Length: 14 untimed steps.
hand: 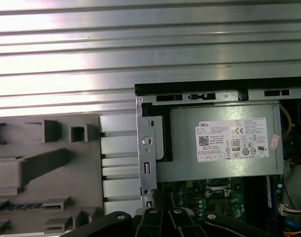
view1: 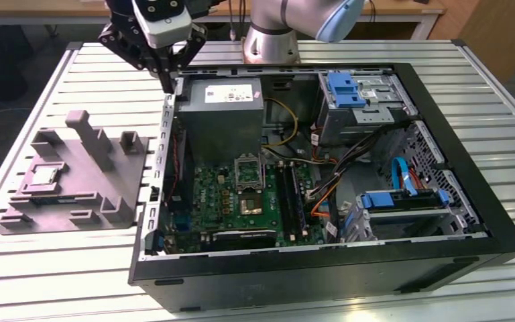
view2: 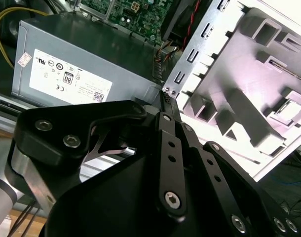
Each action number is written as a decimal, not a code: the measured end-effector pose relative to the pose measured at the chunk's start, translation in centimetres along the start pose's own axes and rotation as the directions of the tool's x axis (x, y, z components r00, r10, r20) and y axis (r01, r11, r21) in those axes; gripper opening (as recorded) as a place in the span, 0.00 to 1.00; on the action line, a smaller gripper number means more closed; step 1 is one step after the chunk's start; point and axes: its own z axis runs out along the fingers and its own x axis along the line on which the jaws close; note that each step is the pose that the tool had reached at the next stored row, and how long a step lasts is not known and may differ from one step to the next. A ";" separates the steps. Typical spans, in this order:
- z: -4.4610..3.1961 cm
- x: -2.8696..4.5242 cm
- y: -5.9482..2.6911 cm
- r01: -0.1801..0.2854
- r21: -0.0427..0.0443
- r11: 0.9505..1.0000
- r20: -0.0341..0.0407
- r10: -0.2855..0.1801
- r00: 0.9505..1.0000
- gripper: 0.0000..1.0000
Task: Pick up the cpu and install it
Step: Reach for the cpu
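The cpu (view1: 43, 176), a small silvery square chip, lies in a recess of the grey fixture (view1: 88, 194) on the table, at the exterior view's left of the open computer case (view1: 472, 201). My gripper (view1: 167, 85) hangs above the case's rear corner beside the grey power-supply box (view1: 226, 111). Its black fingers meet at the tips with nothing between them. It is well away from the cpu. Inside the case, the green board (view1: 212, 201) carries the socket (view1: 251, 203), whose silvery metal frame (view1: 249, 171) is swung up. In the second wrist view the gripper (view2: 166, 96) points at the case's metal edge.
A slatted metal table (view1: 51, 268) holds the case and fixture. Blue drive brackets (view1: 342, 87), drive cages (view1: 401, 201) and loose cables (view1: 329, 168) fill the case's far side. Upright grey posts (view1: 92, 137) stand on the fixture. The arm's base (view1: 271, 40) sits behind the case.
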 end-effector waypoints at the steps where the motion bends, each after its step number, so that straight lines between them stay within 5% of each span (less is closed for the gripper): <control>1: 0.00 0.05 0.00 0.000 0.000 1.000 0.000 0.000 1.000 0.11; 14: 0.08 0.42 -0.03 0.000 0.000 1.000 0.000 0.000 1.000 0.11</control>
